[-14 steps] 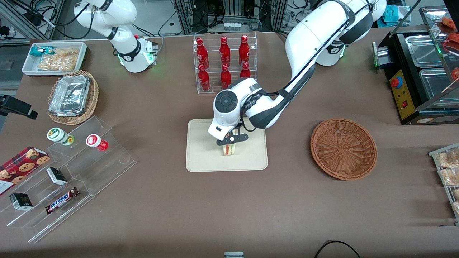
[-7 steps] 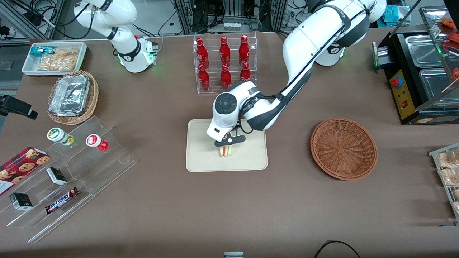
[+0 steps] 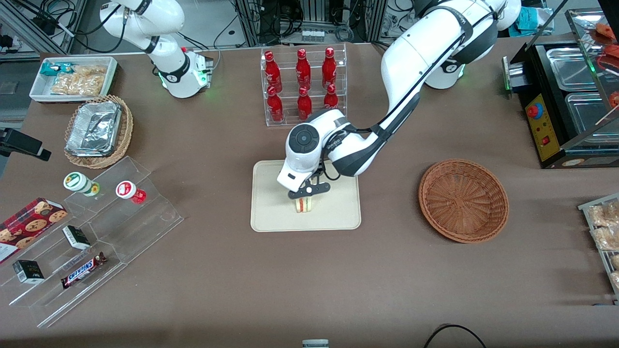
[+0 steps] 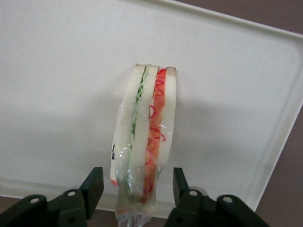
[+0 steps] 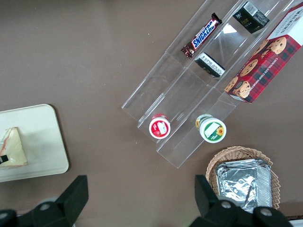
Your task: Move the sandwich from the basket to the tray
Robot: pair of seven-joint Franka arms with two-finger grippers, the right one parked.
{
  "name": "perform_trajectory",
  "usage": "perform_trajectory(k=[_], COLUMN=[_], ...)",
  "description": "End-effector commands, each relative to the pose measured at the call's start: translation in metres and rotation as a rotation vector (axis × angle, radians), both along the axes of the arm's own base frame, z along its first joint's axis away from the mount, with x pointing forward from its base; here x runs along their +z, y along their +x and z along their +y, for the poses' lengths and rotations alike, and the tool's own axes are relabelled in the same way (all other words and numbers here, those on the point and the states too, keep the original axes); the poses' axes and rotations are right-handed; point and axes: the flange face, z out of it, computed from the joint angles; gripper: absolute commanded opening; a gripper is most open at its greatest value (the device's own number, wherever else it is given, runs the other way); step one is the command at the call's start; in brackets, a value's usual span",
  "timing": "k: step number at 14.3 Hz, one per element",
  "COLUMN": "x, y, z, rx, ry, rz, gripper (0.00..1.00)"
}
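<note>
The sandwich [image 3: 304, 205], a wrapped white-bread wedge with red and green filling, stands on its edge on the cream tray [image 3: 271, 212]. It also shows in the left wrist view [image 4: 144, 142] and the right wrist view [image 5: 13, 149]. My left gripper [image 3: 305, 195] is right above it, and its fingers are open. In the wrist view the gripper [image 4: 137, 182] straddles the wrapped end, with a gap between each finger and the sandwich. The reddish-brown basket [image 3: 463, 200] sits empty beside the tray, toward the working arm's end.
A clear rack of red bottles [image 3: 302, 82] stands farther from the front camera than the tray. A stepped clear display [image 3: 96, 232], a tan basket of foil trays [image 3: 99, 130] and a white snack bin [image 3: 72, 77] lie toward the parked arm's end. A black machine [image 3: 570, 96] stands at the working arm's end.
The left gripper and the sandwich have shifted a little toward the parked arm's end over the tray. Most of that shift came before the last half second.
</note>
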Motion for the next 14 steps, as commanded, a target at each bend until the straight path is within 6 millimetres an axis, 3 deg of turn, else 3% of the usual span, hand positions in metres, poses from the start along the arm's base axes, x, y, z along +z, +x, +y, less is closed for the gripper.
perform_trajectory(k=[1,4,6,10,14], x=[0.052,0.086,0.097,0.116,0.151], y=[0.006,0.023,0.031,0.057,0.060], z=[0.014,0.053,0.085,0.172,0.270], rx=[0.006,0.050,0.070,0.112,0.026], ry=[0.072,0.165,0.228,0.262,0.189], rz=[-0.050,-0.055,-0.022,-0.004,0.068], gripper=[1.00,1.00,1.00,1.00,1.00])
